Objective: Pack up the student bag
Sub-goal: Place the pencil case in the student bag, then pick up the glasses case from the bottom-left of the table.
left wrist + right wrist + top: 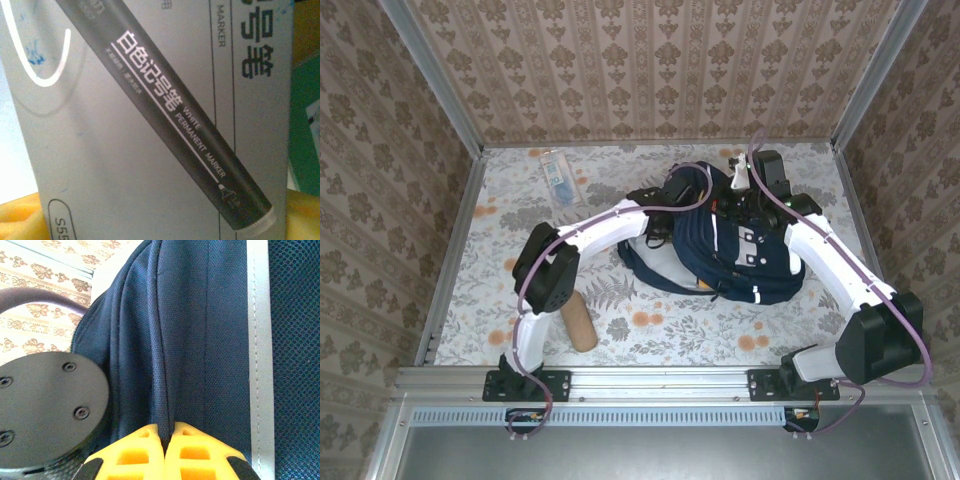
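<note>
My arms are curved white plastic shells [595, 228] joined by bulky black joint housings [545, 275], thin purple cables [924, 345] looping alongside. My right gripper [165, 442] has yellow moulded plastic fingers [132, 457]; just beside it, a round black plate [45, 410] with dark screws [81, 413].

a large navy-blue fabric backpack [720, 265] lies on the floral-patterned table [650, 325] under both white arms [605, 228]; a tan cylinder [580, 327] lies near the left base.
</note>
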Tool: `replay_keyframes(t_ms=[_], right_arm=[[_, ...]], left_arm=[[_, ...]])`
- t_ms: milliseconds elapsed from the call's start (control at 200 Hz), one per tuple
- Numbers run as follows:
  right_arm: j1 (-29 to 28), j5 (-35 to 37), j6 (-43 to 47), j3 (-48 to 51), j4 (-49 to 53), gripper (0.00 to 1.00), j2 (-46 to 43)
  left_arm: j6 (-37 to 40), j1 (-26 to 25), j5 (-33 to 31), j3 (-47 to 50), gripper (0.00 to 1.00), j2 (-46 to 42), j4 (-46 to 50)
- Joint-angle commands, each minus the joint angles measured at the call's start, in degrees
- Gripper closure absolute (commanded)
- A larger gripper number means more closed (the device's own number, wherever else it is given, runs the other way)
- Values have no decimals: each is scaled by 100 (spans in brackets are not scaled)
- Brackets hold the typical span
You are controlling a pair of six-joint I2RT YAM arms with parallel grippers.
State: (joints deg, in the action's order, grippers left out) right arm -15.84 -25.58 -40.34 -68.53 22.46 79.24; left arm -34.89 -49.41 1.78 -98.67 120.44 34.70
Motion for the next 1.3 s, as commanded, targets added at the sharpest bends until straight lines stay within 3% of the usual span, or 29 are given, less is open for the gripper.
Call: replay_keyframes(t_ms=[0,205,430,625,835,1295], right_arm=[[-70,-628,-3,-134,-570,100,-361],[27,-640,85,-39,-506,100,-374],[79,-707,101,63,-596,100,-348],[75,-768,60,81,-649,100,-334],[65,-742,161,89,-505,100,-367],[1,-659,236,485,-564,100,-466]], left_arm=[[-15,-19,117,-168,9,370,66],[8,19,19,120,0,-170,77],[44,82,-155,735,0,-950,84],[18,193,-151,881,1,-909,184],[110,294,-222,1110,0,-1511,72],[-228,1610,-416,2445,1,-3147,370]])
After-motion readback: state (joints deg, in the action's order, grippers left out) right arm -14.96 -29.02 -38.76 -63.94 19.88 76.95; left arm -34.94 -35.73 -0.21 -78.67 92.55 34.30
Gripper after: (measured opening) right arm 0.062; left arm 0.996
